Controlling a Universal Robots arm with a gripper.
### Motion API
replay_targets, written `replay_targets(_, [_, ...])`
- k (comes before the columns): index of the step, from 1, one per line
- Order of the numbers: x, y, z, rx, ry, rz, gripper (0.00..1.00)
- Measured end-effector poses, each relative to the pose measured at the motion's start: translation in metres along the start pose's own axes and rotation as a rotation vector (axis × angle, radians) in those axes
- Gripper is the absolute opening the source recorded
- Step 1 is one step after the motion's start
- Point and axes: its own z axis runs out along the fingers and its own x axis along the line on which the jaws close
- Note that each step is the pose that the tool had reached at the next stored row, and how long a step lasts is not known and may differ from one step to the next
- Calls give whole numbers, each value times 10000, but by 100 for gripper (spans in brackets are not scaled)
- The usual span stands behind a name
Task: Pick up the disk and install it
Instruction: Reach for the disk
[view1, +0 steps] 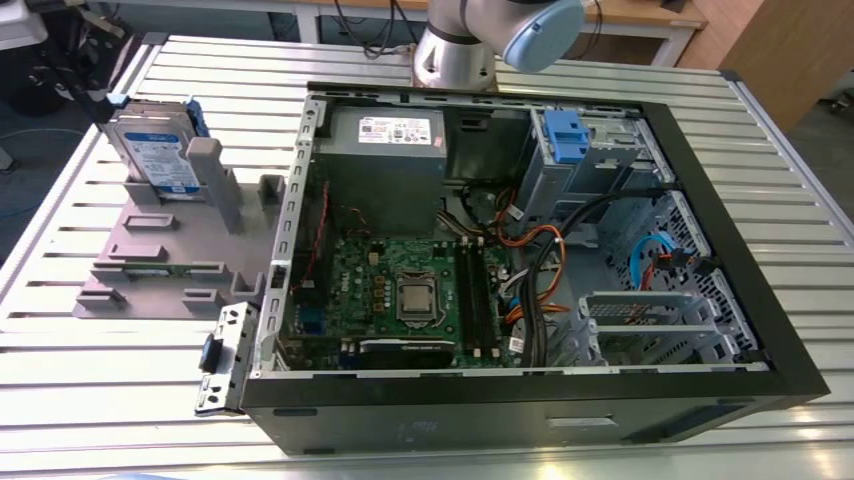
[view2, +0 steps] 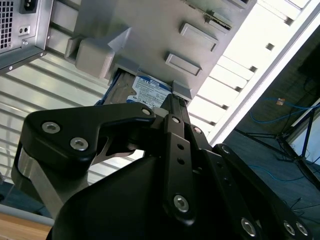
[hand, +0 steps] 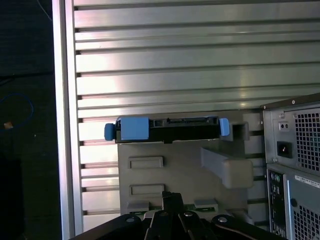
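The disk (view1: 158, 150) stands on edge in a grey holder (view1: 160, 250) on the exterior view's left, beside the open computer case (view1: 747, 250). Its white-and-blue label faces the camera and a blue bracket frames it. In the first wrist view I look down on the disk's (hand: 185, 129) thin top edge, with blue bracket ends at both sides. My gripper (hand: 171, 197) hangs well above the holder (hand: 175, 170), shut and empty. In the second wrist view the gripper (view2: 169, 102) points toward the disk's label (view2: 150, 90).
The case lies open with the motherboard (view1: 400, 290), grey power supply (view1: 387, 140) and a blue-latched drive bay (view1: 566, 135) at its far side. Cables (view1: 561, 250) cross its middle. A slatted aluminium table (view1: 120, 370) carries everything; its edge (hand: 62, 120) runs near the holder.
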Motion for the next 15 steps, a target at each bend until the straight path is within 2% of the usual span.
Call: replay_targets(15, [43,0,10,-1,-1,0,11])
